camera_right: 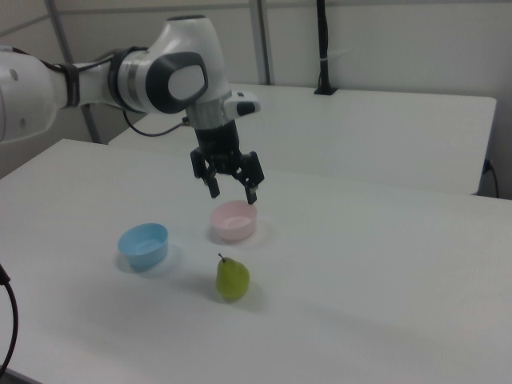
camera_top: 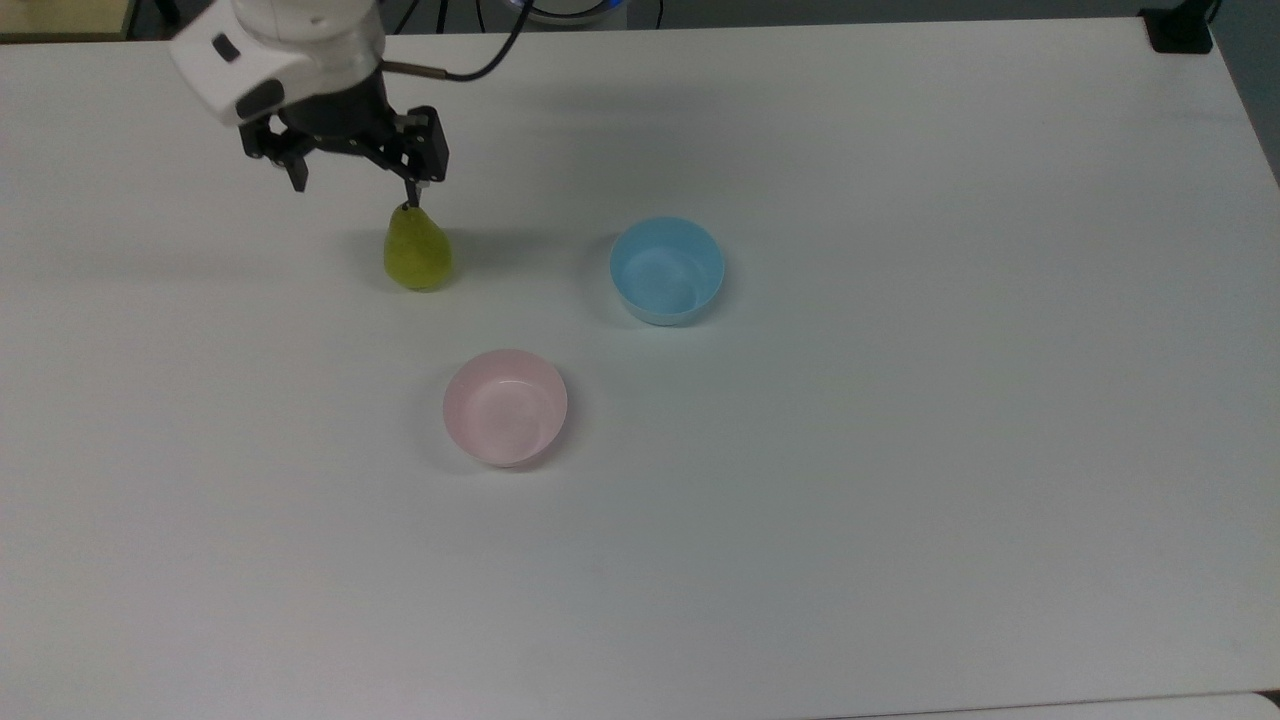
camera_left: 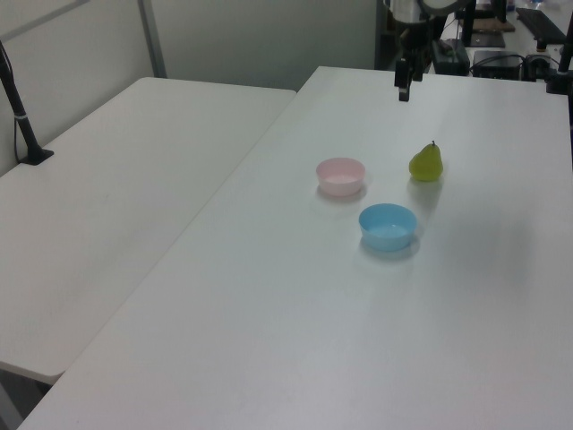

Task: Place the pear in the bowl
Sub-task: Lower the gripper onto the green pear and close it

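You see white counter (camera_top: 900, 500), matte, broad. Light blue bowl (camera_top: 667, 270) sits upright on it, mouth up, nothing visible inside; in left view it is blue bowl nearest camera (camera_left: 388, 226), in right view it sits toward the right view's left (camera_right: 144, 245). Second white counter (camera_left: 116, 206) butts alongside at the left view's left, with black pole (camera_left: 18, 112) standing on its far edge on a small base. Black clamp-like block (camera_top: 1180, 30) at counter corner, the top view's upper right. Grey wall panels behind (camera_right: 384, 40).
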